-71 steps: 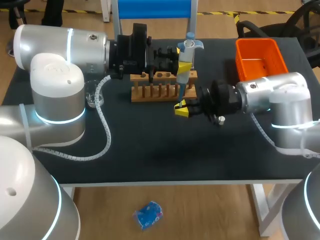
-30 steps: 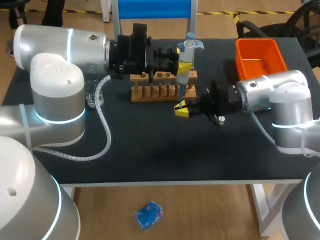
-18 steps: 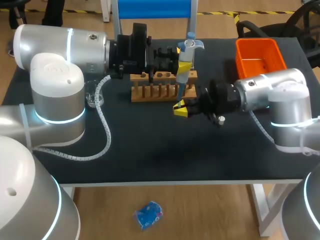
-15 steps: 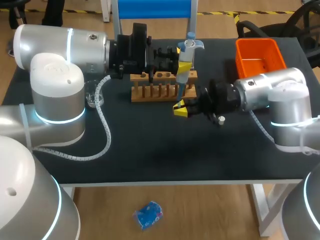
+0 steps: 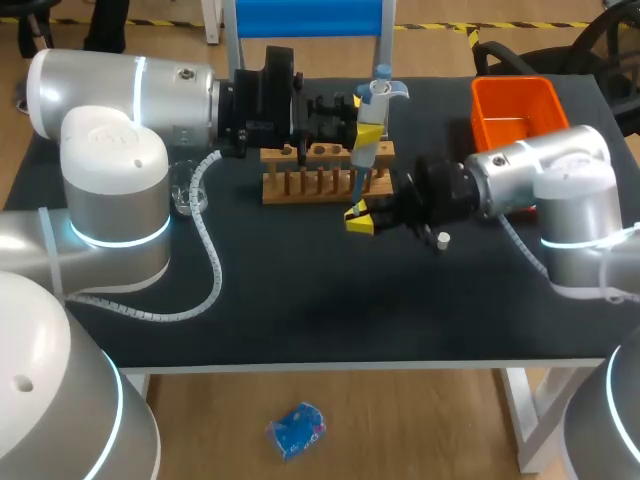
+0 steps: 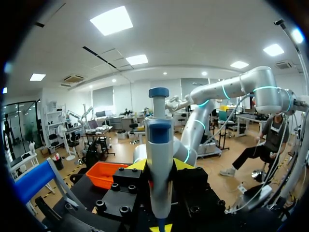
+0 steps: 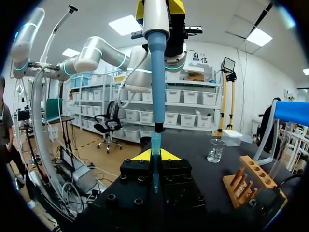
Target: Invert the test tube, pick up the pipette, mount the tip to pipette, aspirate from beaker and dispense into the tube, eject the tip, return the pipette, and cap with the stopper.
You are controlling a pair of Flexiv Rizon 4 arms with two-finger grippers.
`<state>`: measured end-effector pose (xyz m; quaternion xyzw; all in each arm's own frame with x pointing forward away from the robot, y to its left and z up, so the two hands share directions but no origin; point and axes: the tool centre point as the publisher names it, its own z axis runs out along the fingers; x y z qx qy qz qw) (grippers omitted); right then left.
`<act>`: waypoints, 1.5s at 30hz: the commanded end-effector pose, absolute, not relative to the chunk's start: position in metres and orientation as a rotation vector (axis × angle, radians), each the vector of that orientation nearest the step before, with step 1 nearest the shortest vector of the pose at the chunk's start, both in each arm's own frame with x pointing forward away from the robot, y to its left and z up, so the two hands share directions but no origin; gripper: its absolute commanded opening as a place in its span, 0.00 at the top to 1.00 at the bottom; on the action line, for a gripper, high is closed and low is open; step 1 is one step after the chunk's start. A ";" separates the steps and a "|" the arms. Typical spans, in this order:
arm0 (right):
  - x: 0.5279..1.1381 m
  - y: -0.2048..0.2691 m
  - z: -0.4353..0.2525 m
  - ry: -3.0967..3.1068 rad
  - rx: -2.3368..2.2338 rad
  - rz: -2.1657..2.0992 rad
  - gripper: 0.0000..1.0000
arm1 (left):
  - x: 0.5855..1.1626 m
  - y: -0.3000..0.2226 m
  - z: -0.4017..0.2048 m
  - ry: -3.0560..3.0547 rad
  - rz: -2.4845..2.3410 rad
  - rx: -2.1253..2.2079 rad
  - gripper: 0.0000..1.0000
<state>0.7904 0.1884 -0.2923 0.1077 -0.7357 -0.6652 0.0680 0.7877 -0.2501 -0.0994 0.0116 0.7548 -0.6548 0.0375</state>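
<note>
Left gripper (image 5: 366, 118) is clamped on the upright pipette (image 5: 373, 92). Right gripper (image 5: 360, 217) is pinched narrow on the blue tip (image 7: 155, 162), which meets the pipette's lower end.

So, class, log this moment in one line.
step: mount tip | left pincer: holding pipette | right pincer: holding tip under pipette

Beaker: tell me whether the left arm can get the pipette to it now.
Probably not yet: the right gripper clamps the tip under the pipette, and the beaker sits tight beside the elbow of the left arm.
</note>
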 end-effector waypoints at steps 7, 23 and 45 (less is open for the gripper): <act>0.784 0.186 -0.292 -2.243 0.339 -1.985 1.00 | 0.787 -0.250 -0.101 2.310 -2.012 0.035 1.00; 0.787 0.182 -0.297 -2.211 0.282 -1.997 1.00 | 0.787 -0.250 -0.101 2.310 -2.012 0.035 1.00; 0.796 0.185 -0.296 -2.191 0.266 -1.995 1.00 | 0.787 -0.250 -0.101 2.310 -2.012 0.035 1.00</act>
